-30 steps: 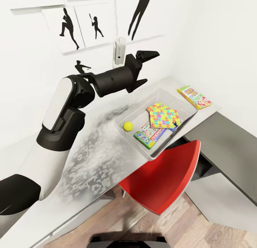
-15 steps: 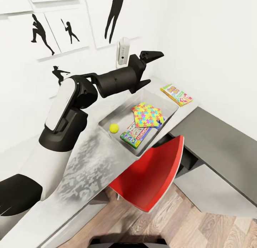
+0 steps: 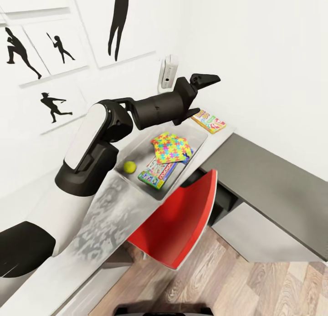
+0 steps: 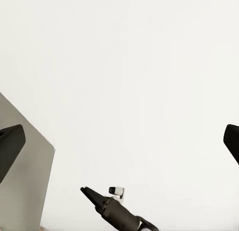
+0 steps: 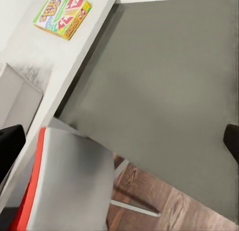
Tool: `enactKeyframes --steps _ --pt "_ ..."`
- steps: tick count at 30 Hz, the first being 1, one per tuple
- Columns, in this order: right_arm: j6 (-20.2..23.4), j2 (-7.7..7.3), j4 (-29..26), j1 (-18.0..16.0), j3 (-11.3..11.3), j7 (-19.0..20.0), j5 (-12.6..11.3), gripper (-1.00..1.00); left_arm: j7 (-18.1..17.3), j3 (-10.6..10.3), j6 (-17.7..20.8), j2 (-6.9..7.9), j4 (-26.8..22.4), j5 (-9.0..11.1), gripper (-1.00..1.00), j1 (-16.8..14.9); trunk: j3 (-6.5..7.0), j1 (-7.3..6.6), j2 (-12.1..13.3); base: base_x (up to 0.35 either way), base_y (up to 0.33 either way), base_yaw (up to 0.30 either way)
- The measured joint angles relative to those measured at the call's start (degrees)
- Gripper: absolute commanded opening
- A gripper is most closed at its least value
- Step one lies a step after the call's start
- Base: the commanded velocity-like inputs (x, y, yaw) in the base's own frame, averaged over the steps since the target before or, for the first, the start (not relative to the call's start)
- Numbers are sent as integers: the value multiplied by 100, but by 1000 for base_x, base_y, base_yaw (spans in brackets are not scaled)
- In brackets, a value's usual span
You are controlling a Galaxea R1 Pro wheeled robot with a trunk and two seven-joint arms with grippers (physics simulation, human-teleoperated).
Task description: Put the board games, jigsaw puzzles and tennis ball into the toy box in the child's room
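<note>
Monopoly box (image 3: 157, 174) in toy box (image 3: 136, 148), long axis toward corner

Setting: a child's bedroom or playroom in a home. Evidence: white walls carry panels with black silhouettes of baseball players (image 3: 53, 104) and other athletes. An L-shaped counter (image 3: 264, 179) with a pale grey top and a dark grey section runs along two walls into a corner. A red chair (image 3: 180, 225) stands at it on wood-plank flooring (image 3: 255, 284). A light grey toy box (image 3: 136, 145) holds a jigsaw puzzle (image 3: 171, 147), a board game (image 3: 157, 174) and a tennis ball (image 3: 130, 167).
</note>
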Motion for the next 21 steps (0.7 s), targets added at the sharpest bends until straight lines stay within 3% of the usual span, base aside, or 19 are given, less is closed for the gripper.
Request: enactKeyframes --steps 21 --pt "-19 270 20 148 35 20 4 100 1 -66 -2 4 2 -1 100 0 144 0 0 0 0 -212"
